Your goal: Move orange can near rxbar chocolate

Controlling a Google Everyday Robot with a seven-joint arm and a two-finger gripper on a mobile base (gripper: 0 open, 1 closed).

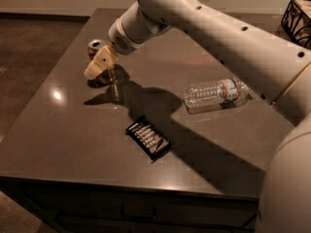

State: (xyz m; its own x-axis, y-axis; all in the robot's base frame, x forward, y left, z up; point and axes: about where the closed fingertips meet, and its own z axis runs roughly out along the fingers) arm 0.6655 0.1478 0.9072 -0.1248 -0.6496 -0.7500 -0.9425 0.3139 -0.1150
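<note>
the gripper (99, 64), at 10 o'clock in the view, covers most of the orange can (95, 44); only its top and base show. the water bottle (214, 93)'s cap end, at its 3 o'clock, is hidden behind the arm (233, 38), which the right and bottom edges cut off. the print on the rxbar chocolate (148, 137) is too small to read.

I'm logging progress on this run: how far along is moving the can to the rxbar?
Early stage. Done: the gripper is positioned at the can, covering its side. In hand: the grasp, which cannot be confirmed from this view. Left: the can stands at the table's far left, apart from the rxbar near the front edge, so lifting, carrying and setting it beside the rxbar remain.
</note>
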